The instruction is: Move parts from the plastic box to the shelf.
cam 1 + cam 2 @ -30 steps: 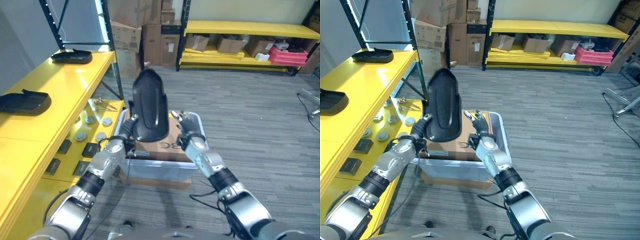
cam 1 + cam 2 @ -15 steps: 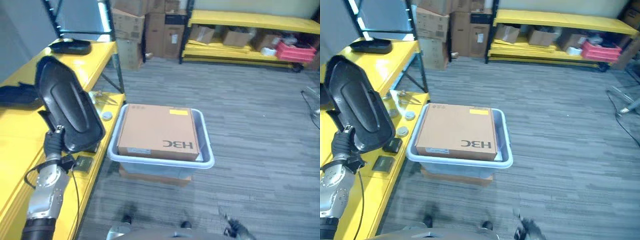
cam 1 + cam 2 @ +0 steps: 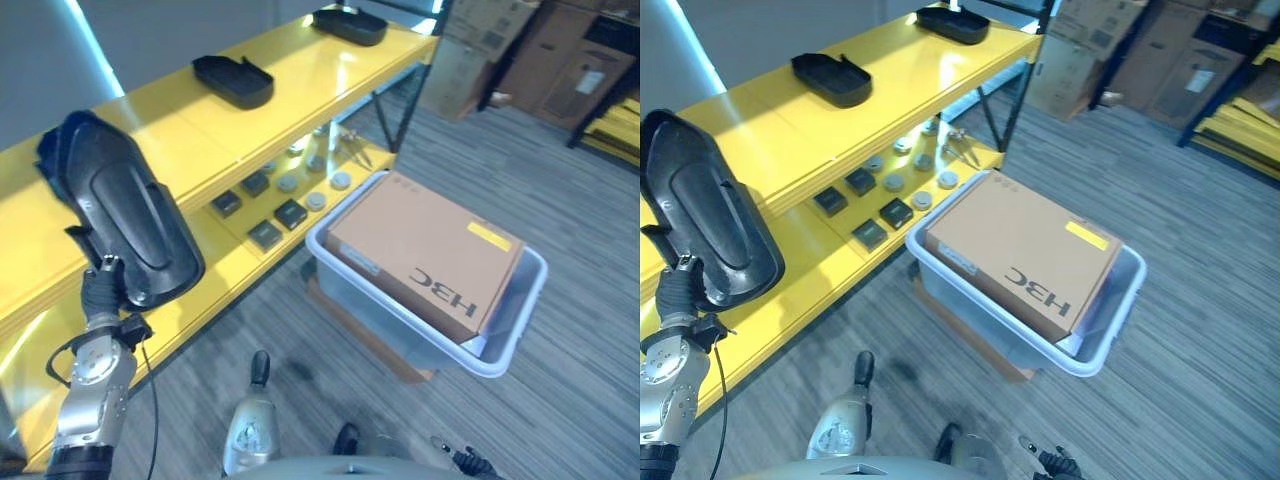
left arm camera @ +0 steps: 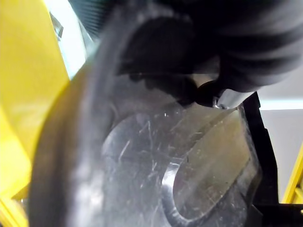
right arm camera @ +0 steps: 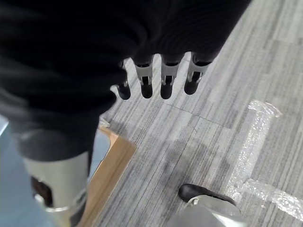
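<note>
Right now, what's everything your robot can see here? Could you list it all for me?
Black part: one, black, held upright in the left hand beside the yellow shelf.
Black trays: two, black, lying on the shelf's top level.
Small parts: several, dark square blocks and grey round discs, on the shelf's lower level.
Yellow shelf: one, yellow, along the robot's left.
Cardboard box: one, brown, resting in the plastic box.
Plastic box: one, pale grey, on another cardboard box beside the shelf.
Cardboard cartons: several, brown, stacked at the far end.
Left hand: dark cover, gripping the black part's lower end.
Right hand: fingers hanging relaxed above the grey floor.
</note>
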`<state>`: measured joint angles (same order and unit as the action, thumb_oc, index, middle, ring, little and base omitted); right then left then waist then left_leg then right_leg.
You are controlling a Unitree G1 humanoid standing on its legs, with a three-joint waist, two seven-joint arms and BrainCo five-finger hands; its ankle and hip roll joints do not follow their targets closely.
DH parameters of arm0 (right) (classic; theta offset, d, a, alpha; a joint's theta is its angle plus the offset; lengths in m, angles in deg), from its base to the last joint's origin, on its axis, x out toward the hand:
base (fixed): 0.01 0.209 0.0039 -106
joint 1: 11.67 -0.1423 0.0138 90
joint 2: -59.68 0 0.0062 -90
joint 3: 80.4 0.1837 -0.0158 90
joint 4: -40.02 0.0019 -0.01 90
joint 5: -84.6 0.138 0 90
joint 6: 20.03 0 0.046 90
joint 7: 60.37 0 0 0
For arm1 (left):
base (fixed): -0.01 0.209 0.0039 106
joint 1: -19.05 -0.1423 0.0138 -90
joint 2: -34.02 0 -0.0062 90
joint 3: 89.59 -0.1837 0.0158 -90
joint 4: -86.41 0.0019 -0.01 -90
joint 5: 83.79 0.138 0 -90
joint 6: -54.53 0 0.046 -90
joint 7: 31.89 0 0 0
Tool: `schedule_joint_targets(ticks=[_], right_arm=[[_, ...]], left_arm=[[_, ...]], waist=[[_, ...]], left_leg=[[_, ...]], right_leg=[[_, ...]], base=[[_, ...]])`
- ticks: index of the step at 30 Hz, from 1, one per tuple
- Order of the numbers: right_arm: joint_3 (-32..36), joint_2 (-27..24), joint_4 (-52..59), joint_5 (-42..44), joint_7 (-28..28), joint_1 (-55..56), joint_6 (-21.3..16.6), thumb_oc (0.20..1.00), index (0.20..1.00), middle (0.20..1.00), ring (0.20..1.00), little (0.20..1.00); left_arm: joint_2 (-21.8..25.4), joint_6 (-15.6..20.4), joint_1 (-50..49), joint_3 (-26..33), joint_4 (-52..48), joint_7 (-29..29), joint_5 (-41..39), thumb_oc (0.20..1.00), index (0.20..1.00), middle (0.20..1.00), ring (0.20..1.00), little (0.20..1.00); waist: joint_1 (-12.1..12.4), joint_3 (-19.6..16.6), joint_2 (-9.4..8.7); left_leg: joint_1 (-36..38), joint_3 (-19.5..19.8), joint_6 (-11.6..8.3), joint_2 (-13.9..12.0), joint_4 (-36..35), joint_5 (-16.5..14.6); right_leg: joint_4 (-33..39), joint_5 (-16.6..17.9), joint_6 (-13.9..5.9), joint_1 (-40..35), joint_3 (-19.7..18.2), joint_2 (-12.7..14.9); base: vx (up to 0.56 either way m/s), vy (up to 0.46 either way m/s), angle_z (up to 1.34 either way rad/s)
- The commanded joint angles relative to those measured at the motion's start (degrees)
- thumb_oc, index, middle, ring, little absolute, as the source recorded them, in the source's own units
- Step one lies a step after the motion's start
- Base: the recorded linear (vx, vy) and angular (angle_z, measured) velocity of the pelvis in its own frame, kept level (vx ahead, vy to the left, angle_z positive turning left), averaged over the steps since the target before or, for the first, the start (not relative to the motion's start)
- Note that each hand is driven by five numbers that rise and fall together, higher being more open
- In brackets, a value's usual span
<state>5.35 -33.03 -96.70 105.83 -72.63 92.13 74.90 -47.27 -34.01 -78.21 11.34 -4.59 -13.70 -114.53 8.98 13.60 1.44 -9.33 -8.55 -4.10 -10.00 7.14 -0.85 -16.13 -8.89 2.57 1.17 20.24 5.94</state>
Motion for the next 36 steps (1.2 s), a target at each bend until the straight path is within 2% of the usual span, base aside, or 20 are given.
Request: schedule_joint_targets(ticks=[1, 3, 7, 8, 9, 11, 15, 16, 19, 20, 22, 24, 25, 27, 28, 29, 30, 33, 35, 36], right_arm=[[-1.54, 0.52, -1.07, -4.62, 2.78, -0.12, -0.76, 1.0, 1.0, 1.0, 1.0, 1.0], [-2.65, 0.25, -1.67, -5.72, 2.77, -0.33, -0.51, 1.0, 1.0, 1.0, 1.0, 1.0], [-3.11, 0.19, -3.73, -3.53, 1.72, -2.56, 0.2, 1.0, 1.0, 1.0, 1.0, 1.0], [-3.14, 0.17, -3.85, -3.66, 1.82, -2.7, 0.25, 1.0, 1.0, 1.0, 1.0, 1.0], [-3.48, -0.02, -4.14, -3.85, 1.78, -3.53, 0.62, 1.0, 1.0, 1.0, 1.0, 1.0], [-4.01, 0.06, -4.53, -4.57, 2.02, -4.63, 0.94, 1.0, 1.0, 1.0, 1.0, 1.0], [-5.65, 0.15, -5.77, -4.25, 2.91, -8.67, 2.24, 1.0, 1.0, 1.0, 1.0, 1.0], [-5.65, 0.15, -5.77, -4.25, 2.91, -8.67, 2.24, 1.0, 1.0, 1.0, 1.0, 1.0], [-6.19, 1.13, -4.66, -2.97, 2.96, -9.91, 2.62, 1.0, 1.0, 1.0, 1.0, 1.0], [-6.23, 1.23, -4.51, -2.85, 2.77, -9.92, 2.59, 1.0, 1.0, 1.0, 1.0, 1.0], [-6.07, 1.41, -3.94, -2.11, 2.29, -9.66, 2.51, 1.0, 1.0, 1.0, 1.0, 1.0], [-5.35, 1.68, -3.71, -1.06, 1.84, -9.27, 2.84, 1.0, 1.0, 1.0, 1.0, 1.0], [-4.31, 1.68, -3.6, -1.43, 2.43, -8.64, 2.94, 1.0, 1.0, 1.0, 1.0, 1.0], [-3.71, 1.54, -4.0, -1.46, 2.69, -8.4, 2.94, 1.0, 1.0, 1.0, 1.0, 1.0], [-3.43, 1.29, -4.28, -1.25, 3.06, -8.19, 2.96, 1.0, 1.0, 1.0, 1.0, 1.0], [-3.05, 1.13, -4.85, -1.23, 3.65, -8.25, 2.61, 1.0, 1.0, 1.0, 1.0, 1.0], [-2.88, 1.09, -5.21, -1.36, 4.0, -8.31, 2.37, 1.0, 1.0, 1.0, 1.0, 1.0], [-1.54, 1.28, -8.24, -1.96, 6.02, -9.29, 0.6, 1.0, 1.0, 1.0, 1.0, 1.0], [-0.76, 1.63, -8.83, -1.48, 6.26, -9.37, 0.64, 1.0, 1.0, 1.0, 1.0, 1.0], [-0.61, 1.71, -8.83, -1.53, 6.35, -9.31, 0.64, 1.0, 1.0, 1.0, 1.0, 1.0]], left_arm=[[2.24, 7.75, 4.18, 3.26, -3.04, 1.79, 0.15, 0.2, 0.2, 0.2, 0.2, 0.2], [1.68, 7.9, 3.45, 3.88, -3.98, 2.11, 0.65, 0.2, 0.2, 0.2, 0.2, 0.2], [1.04, 7.18, 4.15, 2.59, -4.74, -0.27, 0.46, 0.2, 0.2, 0.2, 0.2, 0.2], [1.01, 7.13, 4.2, 2.53, -4.77, -0.29, 0.53, 0.2, 0.2, 0.2, 0.2, 0.2], [0.85, 6.47, 5.03, 1.1, -5.05, -0.16, 1.68, 0.2, 0.2, 0.2, 0.2, 0.2], [0.91, 6.24, 5.38, 0.31, -4.58, -0.36, 2.18, 0.2, 0.2, 0.2, 0.2, 0.2], [1.54, 5.08, 3.06, 0.94, -5.91, -2.75, 2.51, 0.2, 0.2, 0.2, 0.2, 0.2], [1.54, 5.08, 3.06, 0.94, -5.91, -2.75, 2.51, 0.2, 0.2, 0.2, 0.2, 0.2], [2.83, 4.35, 1.16, 2.76, -6.03, -6.42, 3.17, 0.2, 0.2, 0.2, 0.2, 0.2], [2.97, 4.29, 1.18, 2.77, -5.96, -6.58, 3.21, 0.2, 0.2, 0.2, 0.2, 0.2], [3.64, 4.07, 2.04, 2.33, -5.38, -6.75, 2.86, 0.2, 0.2, 0.2, 0.2, 0.2], [3.94, 3.85, 4.09, 0.87, -4.39, -5.88, 3.51, 0.2, 0.2, 0.2, 0.2, 0.2], [4.3, 3.77, 5.51, -0.31, -3.84, -5.15, 3.68, 0.2, 0.2, 0.2, 0.2, 0.2], [4.67, 3.56, 6.82, -1.42, -3.37, -4.44, 3.5, 0.2, 0.2, 0.2, 0.2, 0.2], [4.87, 3.21, 8.01, -2.32, -3.23, -3.91, 3.39, 0.2, 0.2, 0.2, 0.2, 0.2], [5.17, 2.78, 9.1, -2.9, -3.43, -3.29, 3.29, 0.2, 0.2, 0.2, 0.2, 0.2], [5.29, 2.53, 9.5, -3.1, -3.65, -3.06, 3.36, 0.2, 0.2, 0.2, 0.2, 0.2], [5.35, 0.7, 11.31, -3.78, -5.75, -2.27, 3.87, 0.2, 0.2, 0.2, 0.2, 0.2], [6.09, -0.21, 11.94, -4.4, -6.38, -2.69, 3.33, 0.2, 0.2, 0.2, 0.2, 0.2], [6.26, -0.39, 12.04, -4.51, -6.48, -2.69, 3.27, 0.2, 0.2, 0.2, 0.2, 0.2]], waist=[[-2.94, -2.02, -0.66], [-3.71, -2.4, -1.3], [-4.04, -3.66, -0.94], [-4.09, -3.65, -0.91], [-4.37, -4.04, 0.18], [-4.22, -4.06, 0.58], [-0.83, -4.69, 0.79], [-0.83, -4.69, 0.79], [1.7, -5.15, 0.71], [1.81, -5.13, 0.69], [1.78, -4.87, 0.78], [0.8, -4.16, 0.94], [-0.85, -3.24, 1.3], [-2.46, -2.48, 1.44], [-3.91, -1.78, 1.61], [-4.9, -1.1, 1.92], [-5.21, -0.85, 1.71], [-6.11, -0.04, -0.96], [-6.97, -0.04, -1.9], [-7.13, -0.04, -2.03]], left_leg=[[-1.39, 1.32, -2.56, -1.46, -4.28, 13.28], [0.97, -2.35, -4.03, -3.15, -1.64, 12.04], [6.03, -8.74, -3.83, -2.84, -4.14, 9.16], [6.36, -8.99, -3.74, -2.67, -4.53, 9.09], [6.55, -12.82, -4.74, -3.09, -6.66, 11.79], [6.47, -14.45, -4.61, -2.87, -7.12, 12.02], [7.35, -10.62, -1.76, 2.08, -8.49, 7.72], [7.35, -10.62, -1.76, 2.08, -8.49, 7.72], [7.27, -7.12, 1.27, 6.65, -6.88, 3.9], [7.11, -7.0, 1.53, 6.94, -6.57, 3.62], [6.43, -6.74, 3.34, 8.61, -5.34, 2.27], [6.19, -5.79, 5.47, 10.6, -4.34, 0.73], [6.92, -4.19, 6.62, 11.81, -3.92, -0.2], [7.83, -2.94, 7.08, 12.56, -4.01, -0.7], [8.74, -1.92, 7.1, 12.99, -4.21, -0.98], [8.82, -2.25, 7.29, 12.65, -4.07, -0.33], [9.05, -2.17, 7.22, 12.79, -3.88, -0.69], [9.55, -1.86, 6.18, 13.48, -1.82, -3.39], [10.29, -1.09, 5.59, 12.69, -1.12, -4.9], [10.46, -0.94, 5.47, 12.39, -0.99, -5.15]], right_leg=[[7.57, 3.82, -6.24, -4.9, 1.22, -2.58], [8.84, 3.59, -6.46, -6.1, 3.78, -1.01], [10.94, 5.01, -7.19, -7.24, 8.38, 0.63], [11.03, 5.11, -7.33, -7.36, 8.54, 0.75], [11.2, 5.07, -7.58, -8.16, 10.58, 1.03], [10.85, 4.98, -7.76, -8.65, 11.48, 1.61], [10.75, 5.34, -9.32, -9.41, 11.13, 4.07], [10.75, 5.34, -9.32, -9.41, 11.13, 4.07], [7.33, 4.65, -11.12, -8.94, 9.86, 7.57], [6.63, 4.39, -11.2, -8.76, 9.76, 7.95], [1.14, 4.58, -11.64, -7.76, 8.57, 10.53], [-7.66, 7.02, -12.3, -4.34, 5.35, 13.43], [-14.33, 8.36, -12.31, -0.96, 1.24, 13.44], [-17.09, 8.88, -12.27, 2.46, -2.55, 11.81], [-16.84, 9.47, -12.22, 4.58, -4.47, 10.17], [-14.08, 11.42, -11.11, 6.4, -4.72, 9.13], [-12.37, 12.1, -11.3, 6.7, -5.09, 9.14], [6.25, 18.7, -14.02, 6.42, -7.11, 10.94], [13.73, 22.08, -15.74, 6.87, -9.8, 11.68], [14.5, 22.56, -15.98, 7.0, -10.16, 11.89]], base=[[-0.01, 0.036, 0.62], [-0.02, 0.067, 0.74], [-0.06, 0.136, 1.08], [-0.01, 0.225, 1.47], [0.02, 0.211, 1.38], [0.04, 0.264, 1.22], [0.09, 0.298, 0.41], [0.14, 0.324, 0.04], [0.11, 0.313, 0.16], [0.07, 0.263, 0.01], [0.06, 0.265, 0.04], [0.1, 0.33, 0.08], [0.11, 0.255, 0.23], [0.1, 0.129, 0.52], [0.05, 0.013, 0.33], [0.05, -0.04, 0.08], [0.09, -0.173, 0.16], [0.21, -0.298, 0.44], [0.28, -0.302, 0.39], [0.31, -0.328, 0.39]])
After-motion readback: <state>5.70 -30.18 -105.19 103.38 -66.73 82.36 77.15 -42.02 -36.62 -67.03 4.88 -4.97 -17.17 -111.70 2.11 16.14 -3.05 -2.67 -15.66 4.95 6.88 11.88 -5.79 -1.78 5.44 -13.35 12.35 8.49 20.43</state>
